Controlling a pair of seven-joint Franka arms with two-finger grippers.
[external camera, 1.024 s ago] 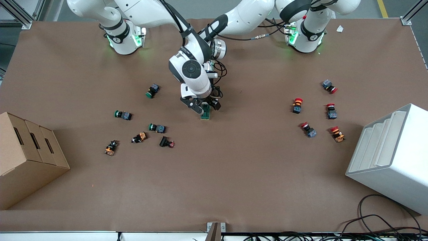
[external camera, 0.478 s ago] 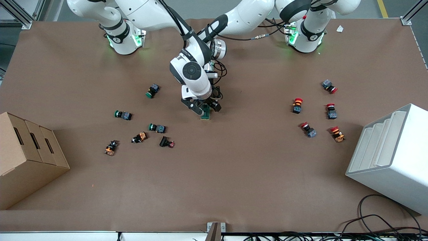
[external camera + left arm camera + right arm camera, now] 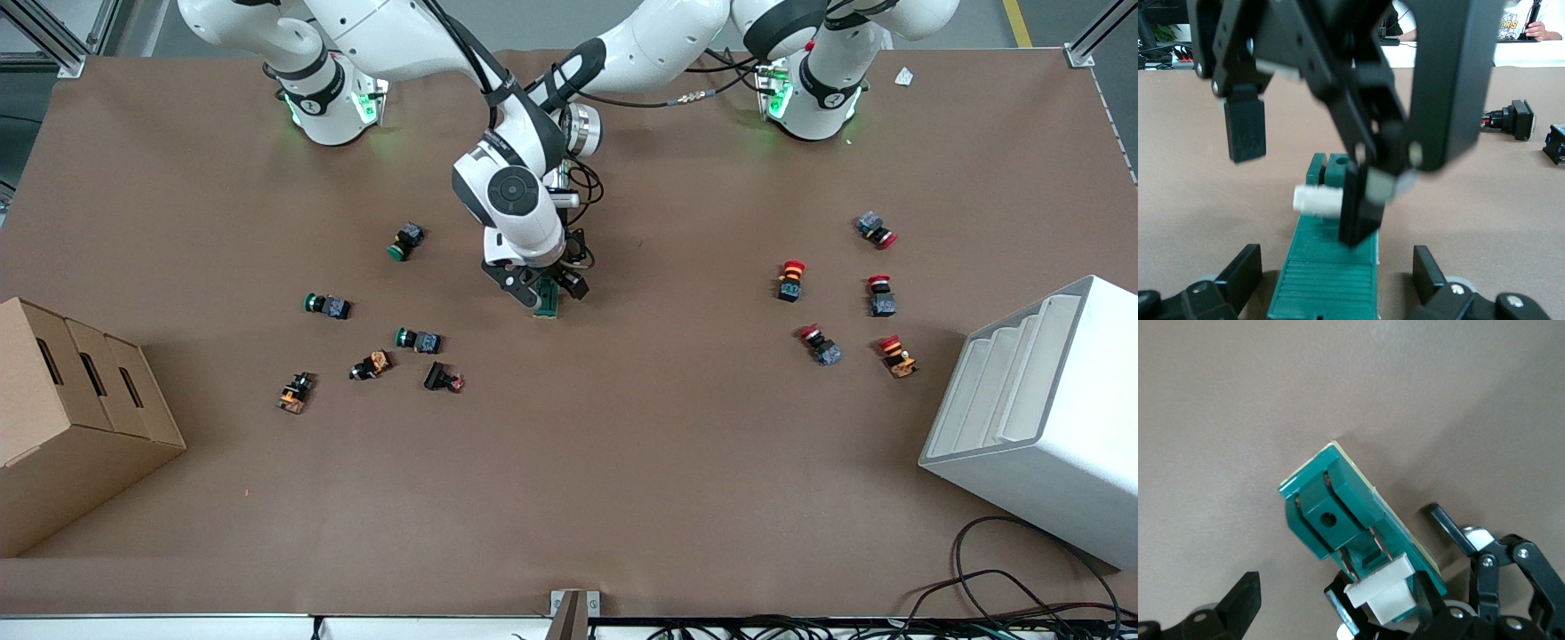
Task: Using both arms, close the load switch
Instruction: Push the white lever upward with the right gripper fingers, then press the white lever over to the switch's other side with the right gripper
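The load switch (image 3: pixel 548 304), a dark green block, lies on the brown table near the middle, between the two arms' bases. Its white lever (image 3: pixel 1315 199) sticks out sideways near one end. My left gripper (image 3: pixel 1336 261) is low over the block and open, one finger on each side of the body with a gap on both. My right gripper (image 3: pixel 539 286) hangs over the lever end, open. One of its fingers (image 3: pixel 1360 215) is against the lever, the other (image 3: pixel 1245 130) stands clear beside the block. The right wrist view shows the lever (image 3: pixel 1381 590) between dark fingers.
Green-capped and orange push buttons (image 3: pixel 418 340) lie toward the right arm's end, red-capped ones (image 3: pixel 789 279) toward the left arm's end. A cardboard box (image 3: pixel 71 418) and a white bin (image 3: pixel 1040 418) stand at the table's ends. Cables (image 3: pixel 996 569) lie at the near edge.
The right arm's wrist and gripper have shifted slightly toward the left arm's end over the switch. The switch has stayed in place.
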